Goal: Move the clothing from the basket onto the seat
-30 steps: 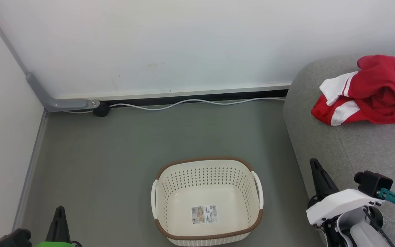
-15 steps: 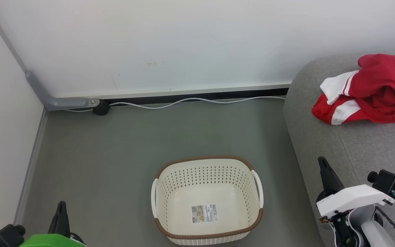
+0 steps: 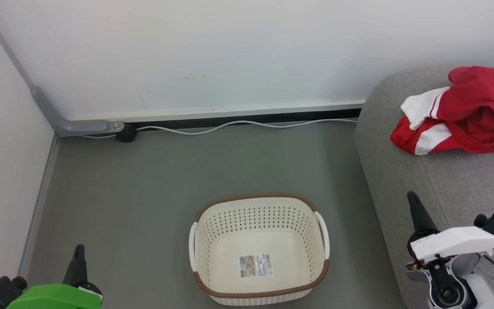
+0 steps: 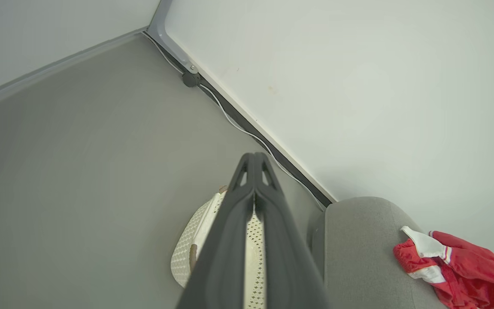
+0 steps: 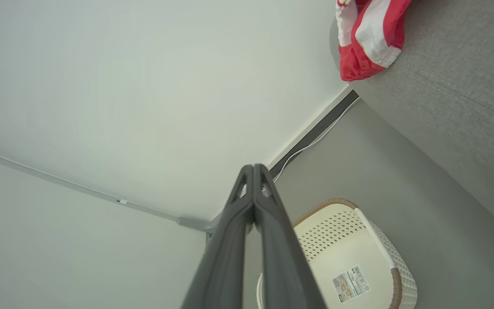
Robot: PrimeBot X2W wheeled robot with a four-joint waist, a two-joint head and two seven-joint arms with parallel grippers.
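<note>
Grey floor (image 3: pixel 143 193): basket (image 3: pixel 255 197) upright. Clothing (image 3: pixel 470 116) lies crumpled on sofa (image 3: pixel 444 184), long axis left-right. Left hand (image 4: pixel 254 158) and right hand (image 5: pixel 253 168) low, clenched on nothing, fingers aimed at wall (image 3: pixel 229 51).

Bright, soft, even light all over. A faint shadow hugs the basket (image 3: pixel 258 198); wrist views warp toward the edges.

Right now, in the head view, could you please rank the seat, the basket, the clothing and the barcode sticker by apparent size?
1. seat, though the picture's edge cuts it.
2. basket.
3. clothing, close to the basket. It is cropped at the right edge and lies farther off, so this order is unsure.
4. barcode sticker.
</note>
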